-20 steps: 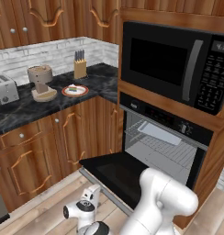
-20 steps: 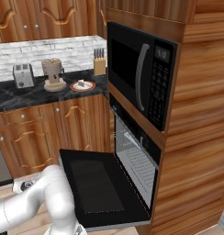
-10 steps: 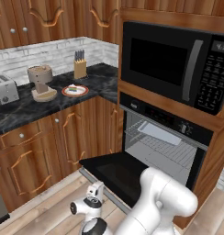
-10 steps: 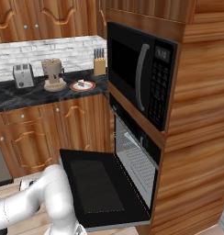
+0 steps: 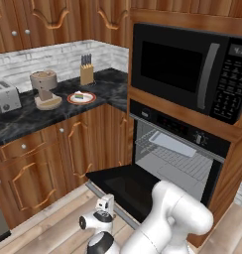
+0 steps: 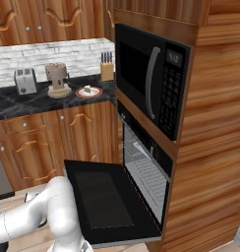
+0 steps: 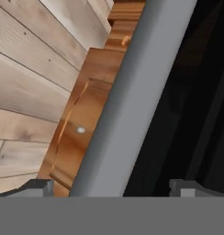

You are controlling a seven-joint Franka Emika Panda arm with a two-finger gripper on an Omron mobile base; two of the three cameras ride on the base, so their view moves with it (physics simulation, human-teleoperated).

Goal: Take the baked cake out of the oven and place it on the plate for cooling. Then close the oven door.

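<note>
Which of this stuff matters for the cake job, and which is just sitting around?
Job: cake on the plate; oven; open oven door; open gripper at the door's edge.
Clutter: toaster, coffee machine, knife block, microwave.

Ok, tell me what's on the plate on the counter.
A small greenish piece of cake sits on the white, red-rimmed plate, roughly in the middle, on the dark counter. The plate surface beneath it is covered, and the cake's finer details are too small to make out.

black oven door, red-orange-rimmed white plate, greenish cake
</note>
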